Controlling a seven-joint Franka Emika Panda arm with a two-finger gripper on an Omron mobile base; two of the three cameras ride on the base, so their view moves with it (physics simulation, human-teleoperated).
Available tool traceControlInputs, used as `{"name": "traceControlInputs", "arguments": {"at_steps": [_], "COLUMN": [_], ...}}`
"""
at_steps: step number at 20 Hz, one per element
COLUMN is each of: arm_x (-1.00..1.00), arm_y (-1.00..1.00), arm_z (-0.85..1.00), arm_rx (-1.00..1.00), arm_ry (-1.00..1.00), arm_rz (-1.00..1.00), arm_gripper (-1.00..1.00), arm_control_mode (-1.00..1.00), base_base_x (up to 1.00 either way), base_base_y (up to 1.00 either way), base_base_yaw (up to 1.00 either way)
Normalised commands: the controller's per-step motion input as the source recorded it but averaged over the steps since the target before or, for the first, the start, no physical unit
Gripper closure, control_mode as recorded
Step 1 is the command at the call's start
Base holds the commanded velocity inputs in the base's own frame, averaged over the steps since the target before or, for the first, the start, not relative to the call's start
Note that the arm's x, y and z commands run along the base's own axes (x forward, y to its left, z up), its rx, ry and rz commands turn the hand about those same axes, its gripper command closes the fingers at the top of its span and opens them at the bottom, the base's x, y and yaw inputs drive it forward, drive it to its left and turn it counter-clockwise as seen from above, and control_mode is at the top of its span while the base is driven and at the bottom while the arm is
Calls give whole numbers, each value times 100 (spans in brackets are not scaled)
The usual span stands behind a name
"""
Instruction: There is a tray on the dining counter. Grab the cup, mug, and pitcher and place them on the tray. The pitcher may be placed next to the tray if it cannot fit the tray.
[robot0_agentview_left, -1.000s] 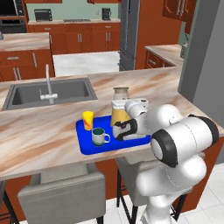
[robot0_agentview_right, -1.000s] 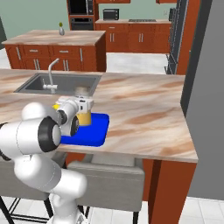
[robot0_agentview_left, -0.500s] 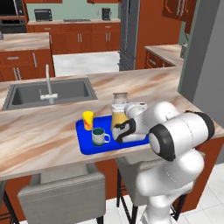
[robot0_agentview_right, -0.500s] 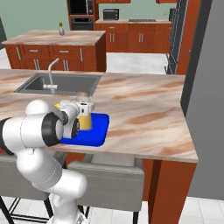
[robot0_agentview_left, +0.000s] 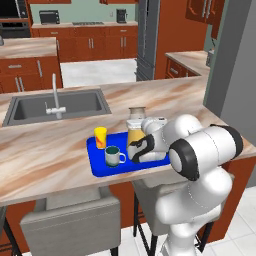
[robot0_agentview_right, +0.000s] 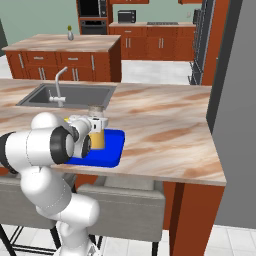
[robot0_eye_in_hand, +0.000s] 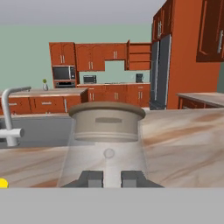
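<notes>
Where it meets the tray (robot0_agentview_left: 97, 167), pitcher (robot0_agentview_left: 135, 134) seemingly gripped near base by narrow claw (robot0_eye_in_hand: 111, 178).

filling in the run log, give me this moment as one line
claw: shut on pitcher | pitcher: upright, on tray | cup, mug: on tray | left: release pitcher

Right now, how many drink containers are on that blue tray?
3: the yellow cup at the tray's back left, the mug in front of it, and the pitcher to their right, partly behind the arm.
</notes>
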Motion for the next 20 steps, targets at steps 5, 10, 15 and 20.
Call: {"name": "traceControlInputs", "arguments": {"at_steps": [5, 10, 15, 20], "arm_x": [0, 0, 0, 0], "arm_y": [0, 0, 0, 0], "arm_z": [-12, 0, 0, 0], "arm_rx": [0, 0, 0, 0], "arm_ry": [-2, 0, 0, 0], "arm_rz": [0, 0, 0, 0], "arm_gripper": [100, 100, 100, -100], "arm_control_mode": [-100, -100, -100, -100], "base_base_x": [0, 0, 0, 0], "base_base_y": [0, 0, 0, 0], "base_base_yaw": [0, 0, 0, 0]}}
